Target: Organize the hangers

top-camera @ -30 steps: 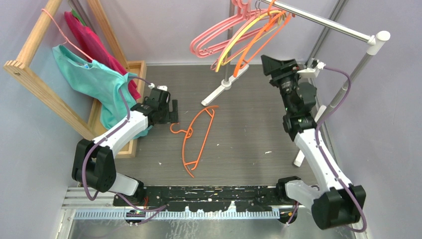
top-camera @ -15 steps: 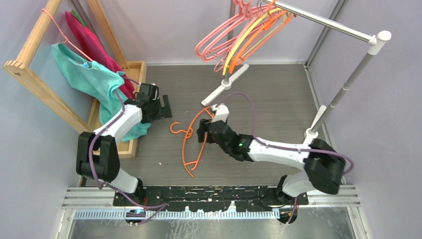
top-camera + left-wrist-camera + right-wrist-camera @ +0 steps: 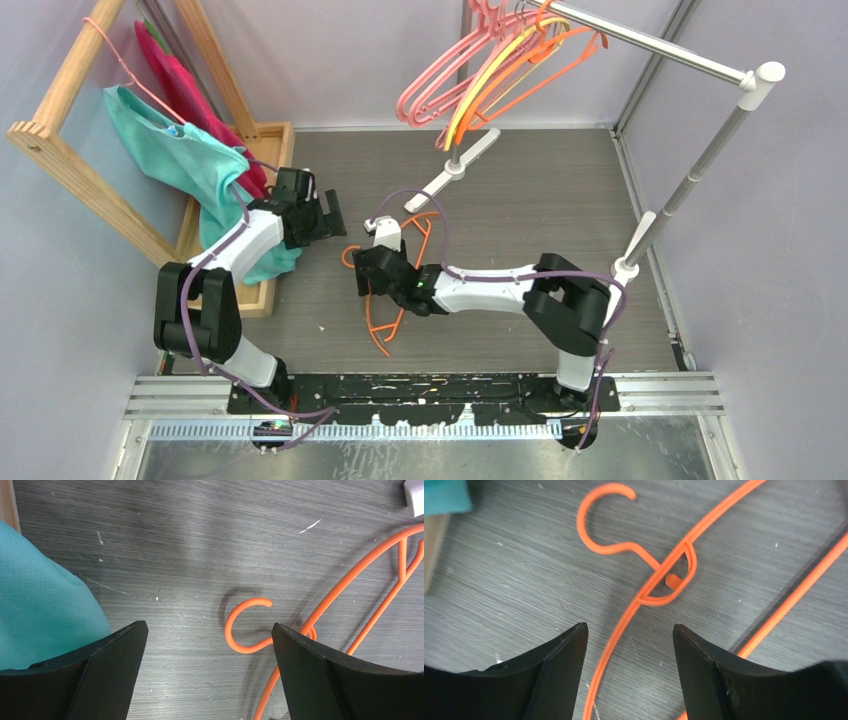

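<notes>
Right gripper has swung all the way down from up by the rail and now sits low over the middle of the counter, while the left one has barely shifted.

Going from big to small for us: the grey counter takes up most of the overhead view. A metal rail crosses the far right corner on its stand. Off to the far left we've got a wooden frame with a teal cloth draped on it.

Most of the hangers (pink, yellow, orange) hang bunched at the left end of that rail. One orange hanger lies flat on the counter, hook pointing toward the teal cloth.

In its wrist view, the right gripper has its jaws parted with the hanger's neck lying between them. Neither finger touches it, so nothing is gripped.

The left gripper hovers just beside the teal cloth, jaws spread wide and empty, with the orange hook on the counter below.
</notes>
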You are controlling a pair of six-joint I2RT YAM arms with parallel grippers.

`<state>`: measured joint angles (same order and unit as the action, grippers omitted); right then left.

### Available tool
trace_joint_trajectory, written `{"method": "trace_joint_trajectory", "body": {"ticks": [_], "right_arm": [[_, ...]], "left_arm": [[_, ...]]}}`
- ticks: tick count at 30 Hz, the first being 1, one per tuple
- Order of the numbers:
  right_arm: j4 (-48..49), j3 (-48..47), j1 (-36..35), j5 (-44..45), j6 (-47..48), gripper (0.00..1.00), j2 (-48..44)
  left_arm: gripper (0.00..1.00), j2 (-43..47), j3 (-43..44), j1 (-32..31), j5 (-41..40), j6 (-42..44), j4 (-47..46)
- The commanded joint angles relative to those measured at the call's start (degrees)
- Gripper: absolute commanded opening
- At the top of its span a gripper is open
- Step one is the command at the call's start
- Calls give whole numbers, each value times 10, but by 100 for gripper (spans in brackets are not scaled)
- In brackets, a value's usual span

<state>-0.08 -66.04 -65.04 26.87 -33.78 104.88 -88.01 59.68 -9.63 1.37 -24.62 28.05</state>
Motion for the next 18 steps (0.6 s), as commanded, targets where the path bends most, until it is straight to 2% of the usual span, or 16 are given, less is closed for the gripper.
{"method": "trace_joint_trajectory", "body": {"ticks": [1, 5, 9, 13, 18], "right_arm": [[-29, -33, -6, -16, -46, 68, 31], [-29, -35, -8, -22, -64, 68, 50], [-22, -28, -8, -37, -75, 62, 61], [-17, -23, -8, -48, -78, 50, 70], [-28, -8, -8, -23, -77, 28, 70]], "left_arm": [[98, 32, -14, 3, 15, 7, -28], [98, 42, -20, 3, 22, 8, -32], [98, 54, -28, 3, 25, 8, -37], [98, 59, -35, 3, 29, 6, -41], [98, 66, -42, 3, 26, 7, -38]]}}
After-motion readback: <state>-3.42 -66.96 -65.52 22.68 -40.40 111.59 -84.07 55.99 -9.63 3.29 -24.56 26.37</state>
